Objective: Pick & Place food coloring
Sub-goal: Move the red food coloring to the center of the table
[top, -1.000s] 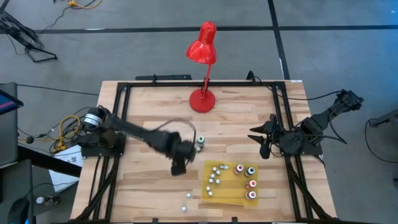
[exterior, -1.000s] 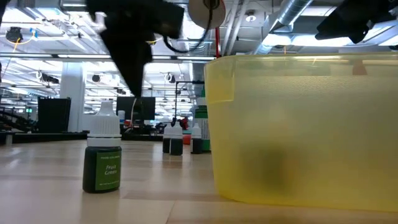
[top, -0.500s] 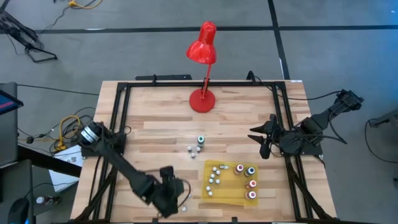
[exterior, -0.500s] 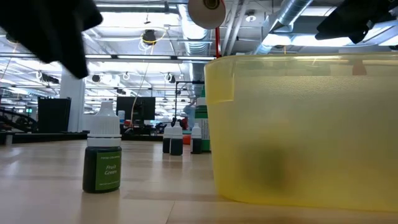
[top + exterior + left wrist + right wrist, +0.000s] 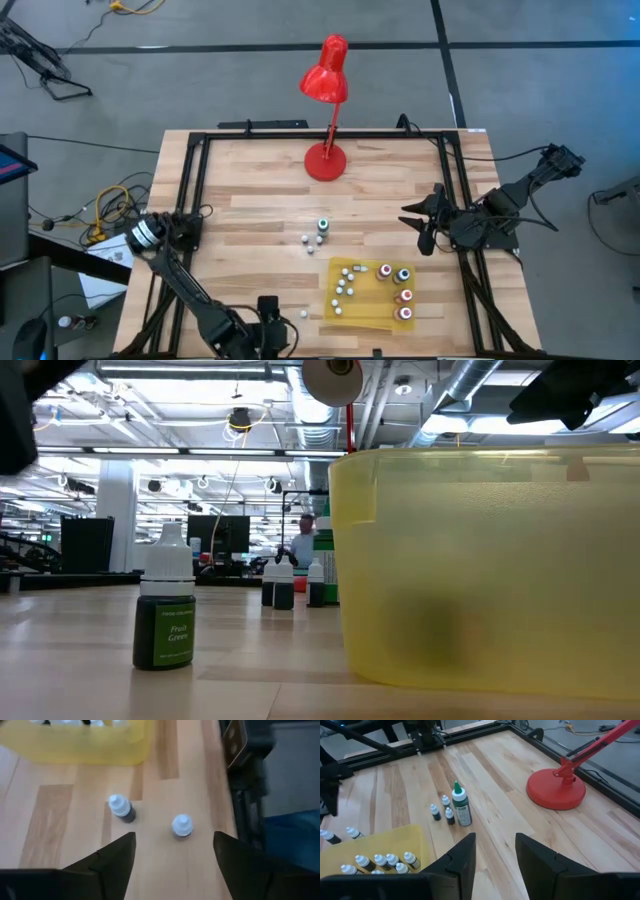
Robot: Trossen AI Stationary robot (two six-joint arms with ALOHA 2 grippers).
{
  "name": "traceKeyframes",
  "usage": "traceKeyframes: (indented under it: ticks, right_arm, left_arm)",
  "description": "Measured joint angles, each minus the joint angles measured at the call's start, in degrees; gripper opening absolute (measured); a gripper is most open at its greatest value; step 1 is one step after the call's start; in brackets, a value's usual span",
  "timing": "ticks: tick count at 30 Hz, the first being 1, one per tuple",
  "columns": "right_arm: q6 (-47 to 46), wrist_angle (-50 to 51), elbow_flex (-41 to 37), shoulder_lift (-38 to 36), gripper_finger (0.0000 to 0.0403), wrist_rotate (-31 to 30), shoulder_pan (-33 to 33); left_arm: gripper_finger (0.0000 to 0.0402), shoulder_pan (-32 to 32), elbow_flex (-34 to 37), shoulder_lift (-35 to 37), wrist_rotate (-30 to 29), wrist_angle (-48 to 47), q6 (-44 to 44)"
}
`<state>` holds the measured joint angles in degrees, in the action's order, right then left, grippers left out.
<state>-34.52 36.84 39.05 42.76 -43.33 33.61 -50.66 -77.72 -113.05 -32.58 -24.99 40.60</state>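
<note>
Food coloring bottles [image 5: 303,314] near the table's front edge, under our left gripper [image 5: 172,850].

We see two tiny bottles with pale caps and dark contents standing apart on the bare wood beside the yellow tray [image 5: 345,310]; more small bottles sit inside that tray, and three stand mid-table beside a taller green bottle [image 5: 462,808]. Our left gripper hangs above the front pair with its fingers spread wide, nothing between them. Our right gripper [image 5: 494,852] waits at the table's right side (fingers parted, holding nothing). A red lamp [image 5: 326,158] stands at the back. From table height the tray wall blocks everything behind it, and the left arm is cut off at the frame's corner.
</note>
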Motion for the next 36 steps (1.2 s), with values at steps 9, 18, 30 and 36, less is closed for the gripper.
traceKeyframes:
  ticks: [9, 18, 30, 36]
  right_arm:
    - [0.0, 0.0, 0.0, 0.0, 0.0129, 0.0, 0.0]
    - [0.0, 0.0, 0.0, 0.0, 0.0129, 0.0, 0.0]
    - [0.0, 0.0, 0.0, 0.0, 0.0129, 0.0, 0.0]
    - [0.0, 0.0, 0.0, 0.0, 0.0129, 0.0, 0.0]
  left_arm:
    - [0.0266, 0.5, 0.0, -4.6, -3.1, 5.7, -0.9]
    - [0.0204, 2.6, 0.0, -6.4, 4.7, 9.2, 1.8]
    - [0.0054, 4.4, -0.2, -6.4, 9.3, 7.9, 2.3]
    - [0.0055, 4.6, -0.2, -2.3, 6.4, -1.9, 4.1]
